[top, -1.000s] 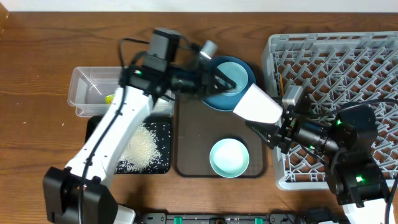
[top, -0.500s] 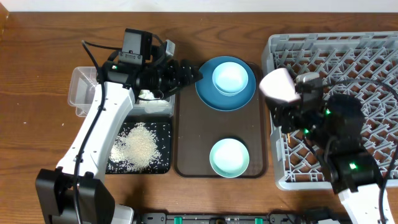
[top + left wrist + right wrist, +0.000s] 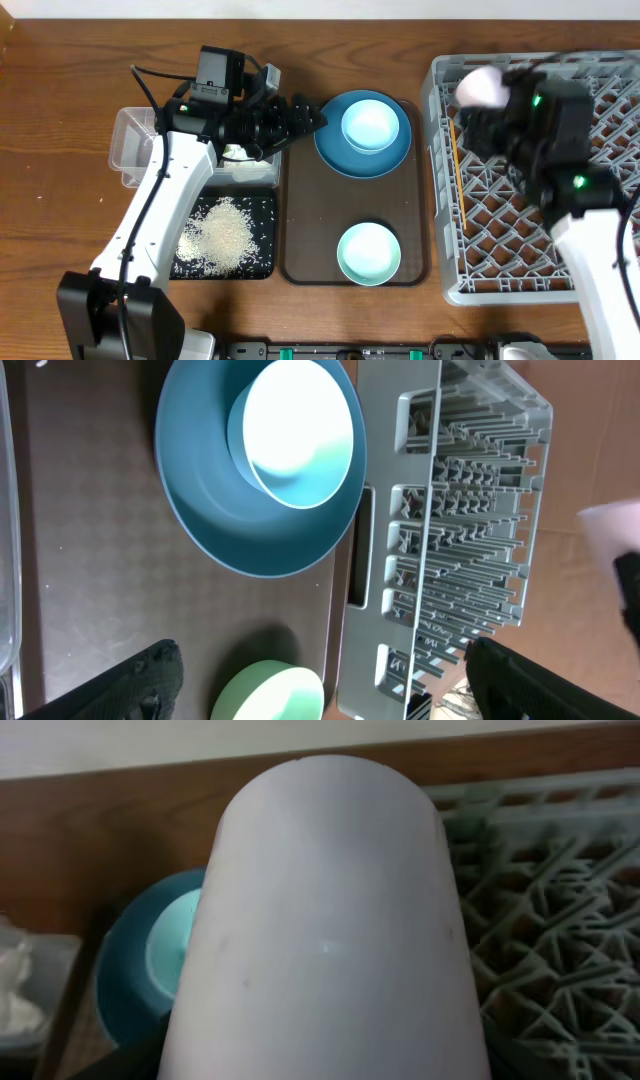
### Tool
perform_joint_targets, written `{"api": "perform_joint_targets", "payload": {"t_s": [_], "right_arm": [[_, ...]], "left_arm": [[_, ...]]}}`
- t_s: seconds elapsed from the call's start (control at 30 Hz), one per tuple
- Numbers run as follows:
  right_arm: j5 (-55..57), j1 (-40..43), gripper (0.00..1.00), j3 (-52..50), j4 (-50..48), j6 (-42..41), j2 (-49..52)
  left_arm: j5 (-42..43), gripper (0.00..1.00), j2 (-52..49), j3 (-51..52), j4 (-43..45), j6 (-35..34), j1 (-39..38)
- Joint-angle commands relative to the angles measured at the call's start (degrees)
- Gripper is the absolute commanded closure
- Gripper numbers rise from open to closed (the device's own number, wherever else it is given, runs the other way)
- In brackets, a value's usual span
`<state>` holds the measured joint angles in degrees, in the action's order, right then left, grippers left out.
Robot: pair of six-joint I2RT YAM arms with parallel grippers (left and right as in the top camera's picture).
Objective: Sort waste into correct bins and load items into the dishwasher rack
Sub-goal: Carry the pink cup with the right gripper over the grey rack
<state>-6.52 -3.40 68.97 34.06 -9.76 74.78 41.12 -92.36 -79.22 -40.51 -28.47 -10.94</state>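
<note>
The right gripper [image 3: 492, 108] seems to be pinching the pink cup [image 3: 482, 87], though in the wrist view the cup hides its fingers. The cup is over the far left corner of the dishwasher rack [image 3: 600, 90]. The left gripper [image 3: 312, 115] is spread wide with nothing between its fingers, just left of the dark-blue plate [image 3: 340, 155]. The plate carries the light-blue bowl [image 3: 370, 125] on the brown serving tray [image 3: 300, 220]. The mint-green bowl [image 3: 368, 252] sits toward that tray's near end. Rice [image 3: 225, 235] lies on the black tray [image 3: 258, 266].
</note>
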Motion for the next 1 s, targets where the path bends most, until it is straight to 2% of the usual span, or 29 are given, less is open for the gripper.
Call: {"api": "perform_joint_targets", "payload": {"t_s": [0.0, 0.17, 0.53, 0.97], "right_arm": [[0.7, 2.4, 0.49, 6.4, 2.3, -0.5, 5.7], [0.7, 3.8, 0.49, 10.2, 2.4, -0.5, 12.8], [-0.4, 3.8, 0.48, 10.3, -1.3, 1.4, 23.7], [-1.7, 3.7, 0.49, 10.2, -3.8, 2.2, 30.7]], "left_arm": [[-0.7, 0.07, 0.6, -0.4, -0.2, 0.4, 0.1], [-0.7, 0.07, 0.6, -0.4, -0.2, 0.4, 0.1], [-0.7, 0.06, 0.6, -0.4, -0.2, 0.4, 0.1], [-0.7, 0.06, 0.6, -0.4, -0.2, 0.4, 0.1]]}}
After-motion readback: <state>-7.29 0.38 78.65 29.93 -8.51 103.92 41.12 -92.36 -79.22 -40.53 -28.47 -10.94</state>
